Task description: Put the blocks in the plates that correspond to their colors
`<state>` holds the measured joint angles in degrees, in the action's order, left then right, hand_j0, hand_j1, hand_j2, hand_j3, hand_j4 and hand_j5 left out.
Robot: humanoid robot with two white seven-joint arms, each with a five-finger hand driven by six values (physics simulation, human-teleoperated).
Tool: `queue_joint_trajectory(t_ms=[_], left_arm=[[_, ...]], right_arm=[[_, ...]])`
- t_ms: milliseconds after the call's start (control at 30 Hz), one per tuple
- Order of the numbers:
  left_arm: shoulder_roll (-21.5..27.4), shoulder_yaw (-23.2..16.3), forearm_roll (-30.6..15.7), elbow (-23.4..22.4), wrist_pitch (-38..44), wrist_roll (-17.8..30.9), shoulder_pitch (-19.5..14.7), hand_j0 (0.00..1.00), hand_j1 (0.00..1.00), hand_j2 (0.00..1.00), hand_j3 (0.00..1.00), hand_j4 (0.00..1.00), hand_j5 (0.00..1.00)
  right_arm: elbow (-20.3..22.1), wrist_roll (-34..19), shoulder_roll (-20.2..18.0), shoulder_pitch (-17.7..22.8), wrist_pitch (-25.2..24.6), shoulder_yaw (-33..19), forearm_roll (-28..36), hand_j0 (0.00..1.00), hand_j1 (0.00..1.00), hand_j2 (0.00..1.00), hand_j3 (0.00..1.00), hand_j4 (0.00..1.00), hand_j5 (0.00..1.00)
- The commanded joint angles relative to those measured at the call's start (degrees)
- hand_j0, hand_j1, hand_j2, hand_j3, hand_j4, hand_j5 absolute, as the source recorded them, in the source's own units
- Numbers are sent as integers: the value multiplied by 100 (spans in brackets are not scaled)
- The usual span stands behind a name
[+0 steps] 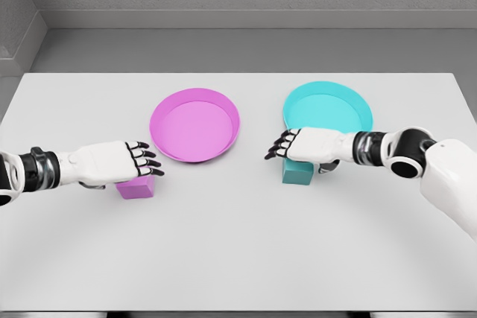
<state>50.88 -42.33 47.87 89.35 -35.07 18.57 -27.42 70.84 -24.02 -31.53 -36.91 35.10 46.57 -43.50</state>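
Observation:
A pink plate (195,124) lies left of the table's middle and a cyan plate (328,108) to its right. A pink block (136,187) rests on the table below the pink plate's left side. My left hand (141,159) hovers over it, fingers stretched right and relaxed, covering the block's top. A teal block (297,173) stands just in front of the cyan plate. My right hand (285,145) hangs above it, fingers pointing left and loosely extended, hiding the block's upper part. Neither hand clasps its block.
The white table (238,243) stretches wide in front of the blocks. Its far edge meets a grey floor and wall behind the plates.

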Motion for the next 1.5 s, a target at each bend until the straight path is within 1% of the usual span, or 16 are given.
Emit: queue_joint_trajectory(t_ms=[0, 167, 267, 367, 500, 567, 633, 667, 933, 1000, 1300, 1333, 1367, 1400, 1467], left_arm=[[1, -12, -23, -31, 7, -3, 0, 100, 100, 100, 100, 100, 100], [-87, -12, -23, -119, 7, 6, -9, 100, 100, 100, 100, 100, 100], [-87, -21, 3, -119, 7, -3, -9, 100, 100, 100, 100, 100, 100], [-95, -21, 12, -119, 7, 6, -9, 100, 100, 100, 100, 100, 100], [-95, -21, 12, -128, 7, -3, -17, 100, 100, 100, 100, 100, 100], [-113, -56, 30, -128, 7, 6, -18, 100, 100, 100, 100, 100, 100], [-139, -92, 30, -128, 7, 6, -18, 100, 100, 100, 100, 100, 100], [-139, -92, 30, -128, 7, 6, -18, 100, 100, 100, 100, 100, 100], [-139, -109, 65, -198, 7, 6, -26, 100, 100, 100, 100, 100, 100], [-183, -118, 65, -260, 7, 6, -26, 100, 100, 100, 100, 100, 100], [-262, -118, 74, -383, 7, 6, -26, 100, 100, 100, 100, 100, 100], [-262, -118, 74, -383, 7, 6, -26, 100, 100, 100, 100, 100, 100], [-298, -118, 74, -400, 7, 6, -26, 100, 100, 100, 100, 100, 100], [-324, -127, 74, -409, 7, 6, -26, 100, 100, 100, 100, 100, 100], [-333, -127, 82, -409, 7, 6, -26, 100, 100, 100, 100, 100, 100]], right_arm=[[-35, 2, 24, 0, -10, 54, -1, 100, 100, 100, 100, 100, 100], [-105, 2, 33, 0, -10, 54, -36, 98, 98, 98, 98, 98, 98], [-105, 2, 33, -18, -10, 54, -45, 93, 93, 93, 93, 93, 93], [-97, -7, 33, -18, -10, 54, -132, 82, 82, 82, 82, 82, 82], [-88, -42, 42, -18, -10, 63, -141, 79, 79, 79, 79, 79, 79], [-88, -59, 41, -35, -10, 63, -141, 75, 75, 75, 75, 75, 75], [-79, -68, 42, -44, -10, 63, -141, 74, 74, 74, 74, 74, 74], [-79, -68, 42, -44, -10, 63, -141, 72, 72, 72, 72, 72, 72], [-70, -68, 42, -53, -10, 46, -141, 67, 67, 67, 67, 67, 67], [-61, -68, 33, -88, -10, 37, -132, 61, 61, 61, 61, 61, 61], [-35, -68, 41, -193, -10, 28, -71, 61, 61, 61, 61, 61, 61], [-9, -68, 42, -211, -10, 28, -71, 61, 61, 61, 61, 61, 61], [149, -68, 33, -202, -10, 28, -71, 61, 61, 61, 61, 61, 61], [211, -77, 33, -202, -10, 28, -71, 61, 61, 61, 61, 61, 61], [220, -77, 33, -202, -10, 28, -71, 61, 61, 61, 61, 61, 61]])
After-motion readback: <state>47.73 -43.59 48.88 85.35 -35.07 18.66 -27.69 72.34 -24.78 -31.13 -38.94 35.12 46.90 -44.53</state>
